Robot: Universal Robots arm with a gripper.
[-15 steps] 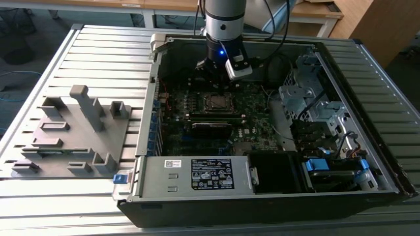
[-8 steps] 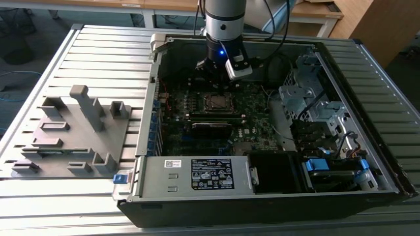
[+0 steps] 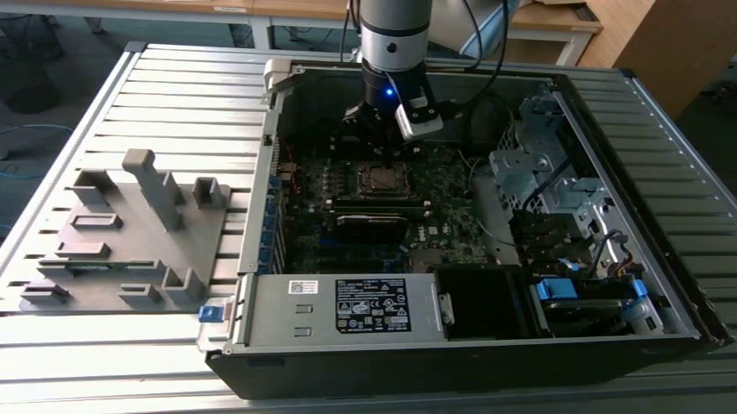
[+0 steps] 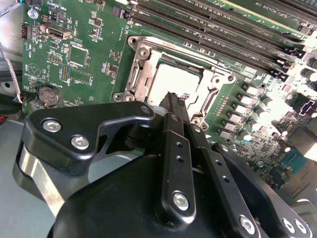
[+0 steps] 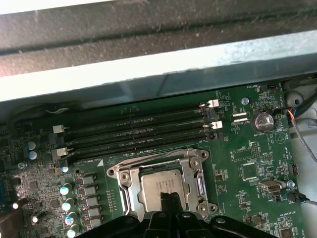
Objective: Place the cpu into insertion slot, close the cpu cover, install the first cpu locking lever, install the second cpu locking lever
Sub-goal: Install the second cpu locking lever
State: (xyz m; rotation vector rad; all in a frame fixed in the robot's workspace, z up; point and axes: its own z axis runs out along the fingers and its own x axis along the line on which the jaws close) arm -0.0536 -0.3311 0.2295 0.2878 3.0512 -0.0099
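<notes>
- Now the cpu (image 4: 173, 82) sits already in the insertion slot (image 5: 130, 194), its silver top showing through the window of the cpu cover (image 4: 143, 52), which lies flat around it.
- The tool (image 4: 174, 99) hovers just above the chip's edge, its fingers (image 4: 171, 106) pressed together and holding nothing.
- To do this step well, I think the closed tip should press only on the metal frame or lever, straight and gently, never on the green motherboard (image 5: 247, 168).

- arm (image 3: 394, 26): silver-grey tube, black wrist section, small blue light
- black cables trail off the wrist
- gripper (image 4: 174, 99): matte black linkage fingers (image 4: 173, 148), silver hex-socket screws, polished steel pivot pin
</notes>
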